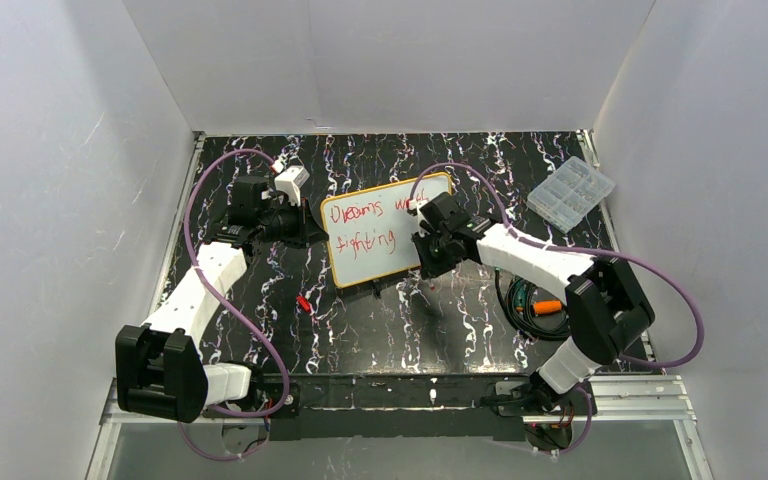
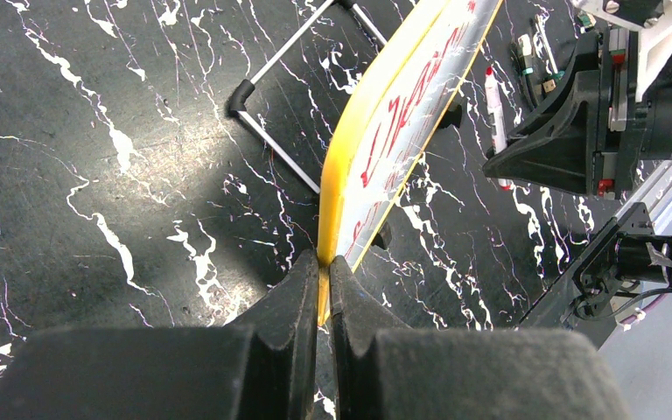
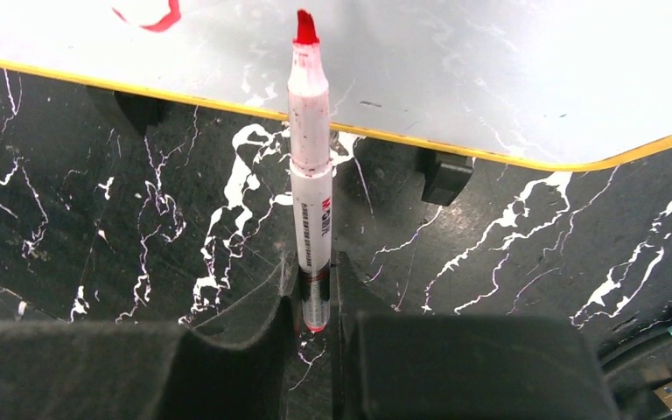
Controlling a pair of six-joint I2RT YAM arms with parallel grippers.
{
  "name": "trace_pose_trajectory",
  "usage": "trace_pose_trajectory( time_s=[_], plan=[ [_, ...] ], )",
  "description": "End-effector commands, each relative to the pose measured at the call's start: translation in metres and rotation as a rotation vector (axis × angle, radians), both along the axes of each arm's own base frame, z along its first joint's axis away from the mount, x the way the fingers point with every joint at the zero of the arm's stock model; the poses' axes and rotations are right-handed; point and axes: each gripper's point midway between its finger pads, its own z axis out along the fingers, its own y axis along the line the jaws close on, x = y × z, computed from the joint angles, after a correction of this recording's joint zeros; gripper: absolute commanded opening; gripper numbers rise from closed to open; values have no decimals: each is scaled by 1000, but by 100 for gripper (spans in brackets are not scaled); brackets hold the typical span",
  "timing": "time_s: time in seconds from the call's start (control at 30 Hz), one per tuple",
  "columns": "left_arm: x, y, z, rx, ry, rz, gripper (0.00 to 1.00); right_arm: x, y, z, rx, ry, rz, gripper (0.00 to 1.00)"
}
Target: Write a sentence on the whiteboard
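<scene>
The whiteboard [image 1: 385, 262] with a yellow frame stands propped on the black marbled table. Red writing [image 1: 365, 212] reads about "Dreams w.." on top and "fighting" below. My left gripper [image 1: 312, 224] is shut on the board's left edge; in the left wrist view the jaws [image 2: 325, 271] pinch the yellow frame [image 2: 337, 188]. My right gripper [image 1: 426, 243] is shut on a red marker [image 3: 310, 166], held at its tail end. The red tip [image 3: 304, 26] lies over the blank lower right part of the whiteboard [image 3: 490, 70]. My right arm covers the end of the first line.
A clear plastic compartment box [image 1: 571, 192] lies at the back right. A red marker cap [image 1: 303, 303] lies on the table in front of the board. Cables and an orange item [image 1: 545, 306] sit by the right arm. A wire stand [image 2: 293, 166] props the board from behind.
</scene>
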Motion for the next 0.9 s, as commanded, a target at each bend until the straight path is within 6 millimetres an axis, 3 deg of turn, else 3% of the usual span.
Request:
trace_pose_trajectory(
  time_s=[0.0, 0.1, 0.43, 0.87],
  plan=[
    [-6, -3, 7, -14, -21, -21, 0, 19, 4, 13, 0, -39, -41, 1],
    [-3, -3, 13, -17, -37, -21, 0, 25, 4, 11, -9, -35, -44, 1],
    [-6, -2, 7, -14, -23, -21, 0, 41, 2, 13, -34, -59, -65, 1],
    [-6, -2, 8, -13, -26, -21, 0, 42, 6, 12, -24, -51, -46, 1]
  ],
)
